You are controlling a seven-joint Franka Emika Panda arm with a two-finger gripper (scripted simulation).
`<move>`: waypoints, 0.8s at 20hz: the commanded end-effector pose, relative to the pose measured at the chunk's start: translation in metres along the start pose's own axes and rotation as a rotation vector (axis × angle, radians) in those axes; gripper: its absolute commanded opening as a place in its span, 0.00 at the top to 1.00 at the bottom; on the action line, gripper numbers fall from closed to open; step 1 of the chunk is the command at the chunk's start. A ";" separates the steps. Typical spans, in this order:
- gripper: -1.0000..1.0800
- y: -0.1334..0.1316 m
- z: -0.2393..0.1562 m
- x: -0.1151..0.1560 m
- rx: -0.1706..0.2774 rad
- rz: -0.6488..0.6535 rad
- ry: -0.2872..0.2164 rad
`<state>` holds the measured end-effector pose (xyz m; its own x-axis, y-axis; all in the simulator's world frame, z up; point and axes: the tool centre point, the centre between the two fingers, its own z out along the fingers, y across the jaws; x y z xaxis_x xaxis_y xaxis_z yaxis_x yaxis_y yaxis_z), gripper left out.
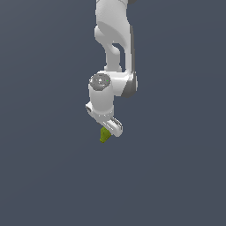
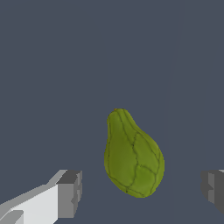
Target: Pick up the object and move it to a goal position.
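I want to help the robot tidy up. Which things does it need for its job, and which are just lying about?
For the job:
- green object, lumpy and pear-shaped
- gripper, open, a finger on each side of the object, not touching it

Just lying about:
- nothing else shows, only the plain grey floor

We see an olive-green object [image 2: 133, 155] veined with darker lines, a white gripper [image 2: 140, 190] with grey pads [image 2: 70, 193], and a plain slate-blue backdrop.
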<state>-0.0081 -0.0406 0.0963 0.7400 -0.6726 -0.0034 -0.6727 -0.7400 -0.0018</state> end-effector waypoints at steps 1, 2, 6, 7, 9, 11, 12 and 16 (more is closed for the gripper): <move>0.04 0.002 0.003 0.001 -0.001 0.037 0.002; 0.04 0.003 0.003 0.002 -0.001 0.048 0.002; 0.04 0.004 0.005 0.003 -0.002 0.074 0.003; 0.04 0.004 0.005 0.003 -0.002 0.076 0.003; 0.04 0.004 0.005 0.002 -0.002 0.072 0.003; 0.04 0.004 0.007 0.002 -0.002 0.072 0.003; 0.04 0.004 0.009 0.002 -0.002 0.072 0.003; 0.04 0.005 0.023 0.002 -0.002 0.073 0.003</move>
<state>-0.0090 -0.0454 0.0793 0.6890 -0.7248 0.0006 -0.7248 -0.6890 -0.0008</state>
